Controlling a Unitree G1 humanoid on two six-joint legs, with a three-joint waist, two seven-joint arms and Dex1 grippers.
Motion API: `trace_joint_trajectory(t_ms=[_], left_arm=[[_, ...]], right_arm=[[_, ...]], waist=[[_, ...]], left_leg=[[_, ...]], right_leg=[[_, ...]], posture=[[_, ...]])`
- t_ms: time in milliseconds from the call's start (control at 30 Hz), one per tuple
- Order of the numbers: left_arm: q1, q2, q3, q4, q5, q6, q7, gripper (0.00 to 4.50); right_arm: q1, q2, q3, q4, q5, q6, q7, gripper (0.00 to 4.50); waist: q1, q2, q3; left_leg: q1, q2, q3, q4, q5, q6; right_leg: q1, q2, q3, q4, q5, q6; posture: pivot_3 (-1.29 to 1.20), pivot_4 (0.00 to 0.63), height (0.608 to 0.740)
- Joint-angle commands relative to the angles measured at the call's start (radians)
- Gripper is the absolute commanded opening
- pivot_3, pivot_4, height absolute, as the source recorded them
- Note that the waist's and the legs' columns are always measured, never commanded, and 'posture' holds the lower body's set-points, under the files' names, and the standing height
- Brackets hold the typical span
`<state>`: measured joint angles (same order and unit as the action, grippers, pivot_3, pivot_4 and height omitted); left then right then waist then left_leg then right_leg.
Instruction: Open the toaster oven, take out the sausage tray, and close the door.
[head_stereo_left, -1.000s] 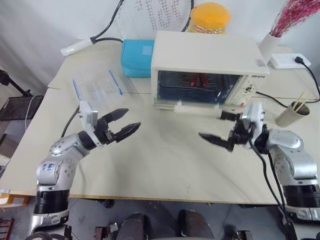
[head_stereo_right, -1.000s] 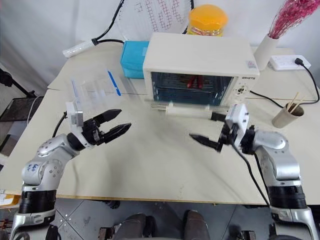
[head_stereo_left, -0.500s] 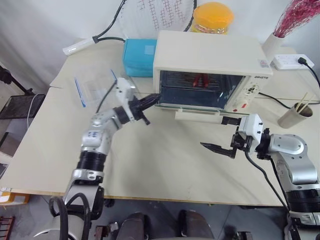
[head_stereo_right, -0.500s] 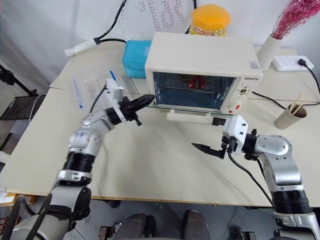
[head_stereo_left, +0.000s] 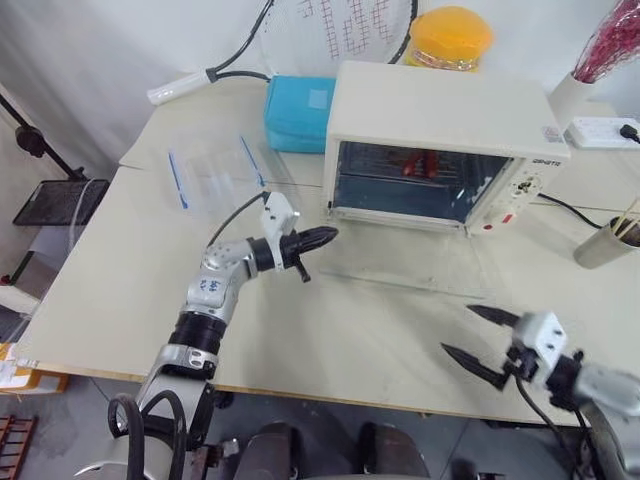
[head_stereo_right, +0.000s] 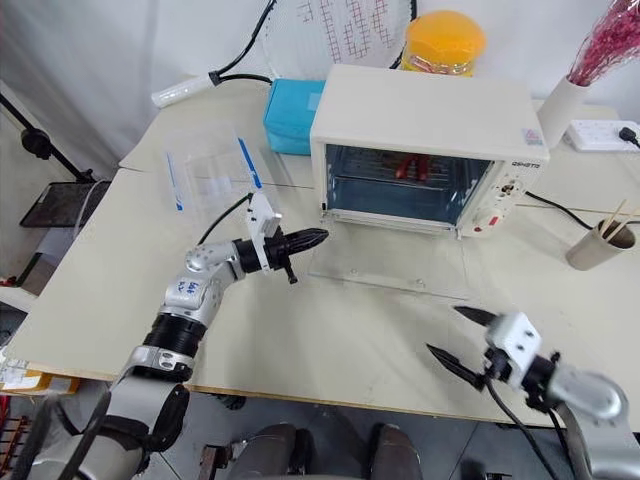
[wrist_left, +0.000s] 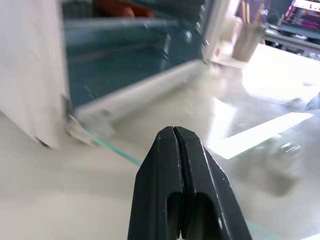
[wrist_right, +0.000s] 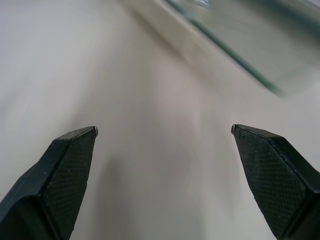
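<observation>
My oven door lies open flat; both my pincers are empty.

Nearest me, my right gripper (head_stereo_right: 462, 335) hangs at the table's (head_stereo_right: 300, 330) front edge, its fingers spread wide with nothing between them, bare tabletop under it. Further in, my left gripper (head_stereo_left: 325, 237) has its fingers pressed tight together on nothing, its tip just beside the left front corner of the toaster oven (head_stereo_left: 445, 110). The door (head_stereo_right: 395, 266) is dropped flat onto the table, its glass so clear that its outline is hard to trace. Inside the oven, the sausage tray (head_stereo_left: 425, 168) is mostly hidden behind the rack; I only make out the red sausages (head_stereo_right: 415, 168). To the left, a clear plastic container (head_stereo_left: 215, 170) with blue clips sits beside a blue box (head_stereo_left: 298, 112). At the right edge, a cup (head_stereo_right: 598, 243) of sticks is partly cut off.
</observation>
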<state>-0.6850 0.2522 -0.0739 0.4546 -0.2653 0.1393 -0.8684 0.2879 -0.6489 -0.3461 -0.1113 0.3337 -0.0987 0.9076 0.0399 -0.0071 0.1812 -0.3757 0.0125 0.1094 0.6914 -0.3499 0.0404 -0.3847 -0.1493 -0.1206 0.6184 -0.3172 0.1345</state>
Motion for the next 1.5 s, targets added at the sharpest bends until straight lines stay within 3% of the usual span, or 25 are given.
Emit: trace_joint_trajectory(t_ms=[33,133,333,400,500,667,867,933,1167,1267,1500], left_arm=[[0.028,0.011,-0.018,-0.089,0.018,-0.013,-0.010,0.01],[0.060,0.020,-0.031,-0.113,0.033,-0.016,-0.009,0.01],[0.146,0.059,-0.043,-0.196,0.064,-0.031,-0.002,0.01],[0.177,0.050,-0.001,-0.249,0.008,0.012,0.019,0.01],[0.241,0.042,0.076,-0.352,-0.086,0.056,0.042,0.62],[0.343,0.073,0.158,-0.527,-0.166,0.106,0.070,2.10],[0.420,0.117,0.209,-0.661,-0.206,0.147,0.116,3.96],[0.428,0.121,0.215,-0.681,-0.218,0.156,0.125,4.38],[0.422,0.121,0.201,-0.688,-0.225,0.170,0.136,4.48],[0.405,0.116,0.189,-0.680,-0.223,0.171,0.134,4.50],[0.347,0.113,0.171,-0.631,-0.224,0.162,0.113,4.50]], right_arm=[[-0.030,-0.032,-0.100,-0.085,-0.002,0.004,-0.083,4.50],[-0.127,-0.069,-0.068,-0.135,-0.028,0.053,-0.125,4.50],[-0.446,-0.064,0.171,-0.195,-0.224,0.247,-0.269,4.50],[-0.552,-0.034,0.268,-0.158,-0.295,0.228,-0.288,4.50],[-0.728,0.033,0.417,-0.016,-0.446,0.135,-0.350,4.50],[-0.953,0.106,0.565,0.275,-0.683,0.033,-0.516,4.50],[-1.162,0.175,0.668,0.581,-0.849,-0.077,-0.691,4.50],[-1.221,0.201,0.694,0.673,-0.879,-0.094,-0.720,4.50],[-1.363,0.279,0.767,0.910,-0.954,-0.189,-0.813,4.50],[-1.399,0.300,0.787,0.989,-0.976,-0.190,-0.836,3.91],[-1.430,0.306,0.806,1.052,-1.002,-0.189,-0.885,1.71]], waist=[[-0.016,0.000,0.000],[-0.038,0.001,0.000],[-0.042,0.002,-0.001],[-0.041,0.002,-0.001],[-0.045,0.002,-0.001],[-0.047,0.001,-0.001],[-0.055,0.002,-0.001],[-0.065,0.002,-0.001],[-0.076,0.002,0.000],[-0.076,0.002,0.000],[-0.077,0.003,0.000]], left_leg=[[0.003,0.001,0.000,0.000,0.000,0.000],[0.009,0.003,0.000,0.000,0.001,-0.001],[0.008,0.004,-0.003,-0.001,0.001,-0.004],[0.006,0.003,-0.005,-0.001,0.001,-0.004],[0.004,0.002,-0.007,0.001,0.001,-0.003],[0.002,0.002,-0.011,0.003,0.001,-0.003],[0.001,0.002,-0.013,0.003,0.001,-0.004],[0.001,0.002,-0.014,0.003,0.001,-0.003],[0.001,0.003,-0.014,0.001,0.002,-0.004],[0.001,0.003,-0.014,0.001,0.002,-0.004],[0.001,0.002,-0.015,0.001,0.002,-0.004]], right_leg=[[0.004,0.000,0.000,-0.001,0.000,0.000],[0.008,0.000,0.002,0.000,0.000,0.000],[0.005,0.001,0.000,0.003,-0.001,-0.003],[0.004,0.001,-0.001,0.003,-0.001,-0.003],[0.005,0.000,-0.003,0.003,-0.001,-0.003],[0.006,-0.001,-0.006,0.002,-0.001,-0.003],[0.007,0.000,-0.008,0.002,-0.001,-0.003],[0.007,0.000,-0.008,0.002,-0.001,-0.004],[0.007,0.000,-0.009,0.002,-0.002,-0.005],[0.007,0.000,-0.009,0.002,-0.002,-0.005],[0.007,0.000,-0.009,0.002,-0.002,-0.005]], posture=[[0.00,0.150,0.740],[0.00,0.150,0.740],[0.00,0.150,0.740],[0.00,0.150,0.740],[0.00,0.150,0.740],[0.00,0.150,0.740],[0.00,0.150,0.740],[0.00,0.150,0.740],[0.00,0.150,0.740],[0.00,0.150,0.740],[0.00,0.150,0.740]])
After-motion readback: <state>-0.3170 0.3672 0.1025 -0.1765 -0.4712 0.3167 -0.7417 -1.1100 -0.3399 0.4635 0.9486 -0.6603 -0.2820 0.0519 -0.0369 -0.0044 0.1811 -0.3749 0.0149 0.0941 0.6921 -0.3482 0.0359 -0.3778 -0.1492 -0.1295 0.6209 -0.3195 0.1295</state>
